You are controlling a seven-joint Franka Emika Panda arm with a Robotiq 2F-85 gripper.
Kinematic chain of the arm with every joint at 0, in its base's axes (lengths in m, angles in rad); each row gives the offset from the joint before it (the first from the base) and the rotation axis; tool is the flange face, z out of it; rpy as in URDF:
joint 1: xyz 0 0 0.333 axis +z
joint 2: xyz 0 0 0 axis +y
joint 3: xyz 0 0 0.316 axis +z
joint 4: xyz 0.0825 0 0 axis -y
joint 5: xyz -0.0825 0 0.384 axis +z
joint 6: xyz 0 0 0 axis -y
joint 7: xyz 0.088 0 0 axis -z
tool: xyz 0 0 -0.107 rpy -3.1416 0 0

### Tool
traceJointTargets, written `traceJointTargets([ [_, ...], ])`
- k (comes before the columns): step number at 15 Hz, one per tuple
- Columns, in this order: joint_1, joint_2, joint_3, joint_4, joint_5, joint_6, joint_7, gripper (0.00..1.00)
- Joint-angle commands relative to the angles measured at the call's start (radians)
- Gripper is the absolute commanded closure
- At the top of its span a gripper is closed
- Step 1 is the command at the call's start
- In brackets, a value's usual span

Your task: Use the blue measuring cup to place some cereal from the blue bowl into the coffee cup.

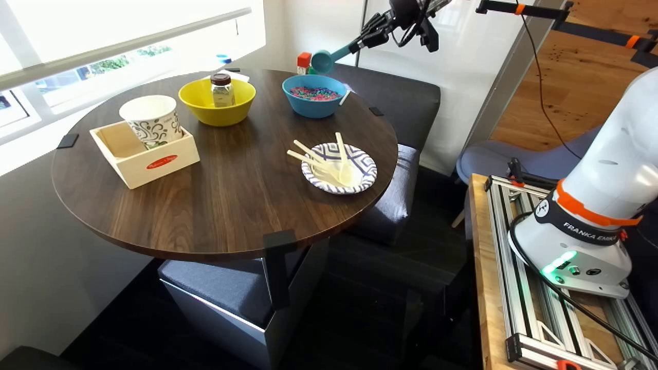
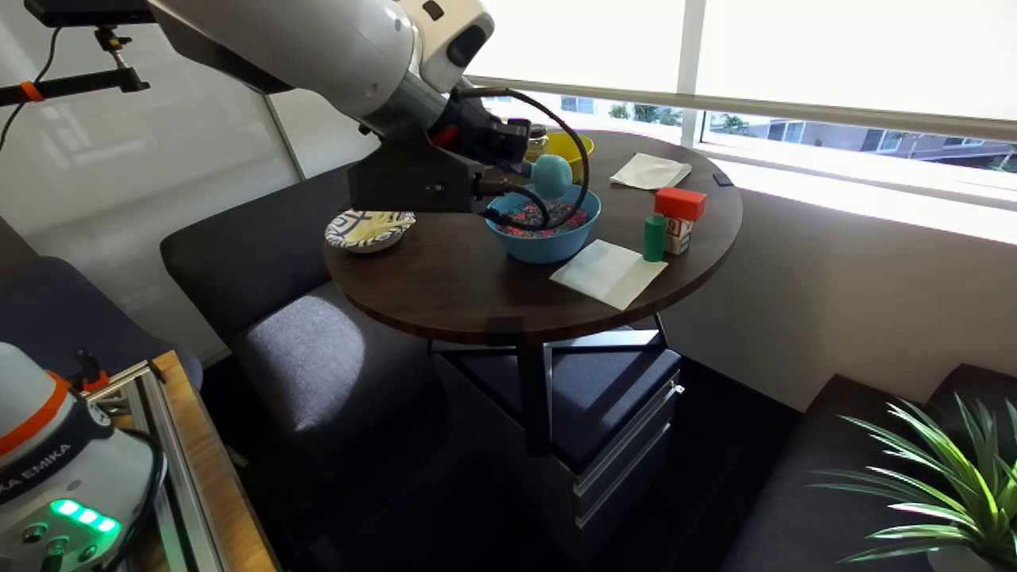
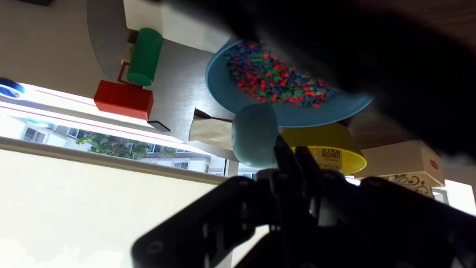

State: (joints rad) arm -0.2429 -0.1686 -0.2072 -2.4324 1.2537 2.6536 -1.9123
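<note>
My gripper is shut on the handle of the blue measuring cup. The cup is held in the air above the far side of the blue bowl, apart from it. It looks tilted on its side, with no cereal visible in it. Its rounded outside shows in an exterior view and in the wrist view. The cereal, small red, green and blue pieces, lies in the blue bowl. The white patterned coffee cup leans in the wooden tray; it shows partly in the wrist view.
The yellow bowl with a spice jar stands between the tray and the blue bowl. A patterned plate with wooden utensils lies near the table edge. A red-topped box, a green cylinder and paper napkins are beside the blue bowl.
</note>
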Motion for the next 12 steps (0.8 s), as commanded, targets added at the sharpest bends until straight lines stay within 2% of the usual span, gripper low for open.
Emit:
traceJointTargets([
  [1,0.015,0.062,0.027,0.017,-0.005,0.085,-0.020,0.98],
  [9,0.047,0.146,0.084,0.030,-0.008,0.258,-0.103,0.98],
  [12,0.055,0.188,0.101,0.003,-0.102,0.285,-0.046,0.98],
])
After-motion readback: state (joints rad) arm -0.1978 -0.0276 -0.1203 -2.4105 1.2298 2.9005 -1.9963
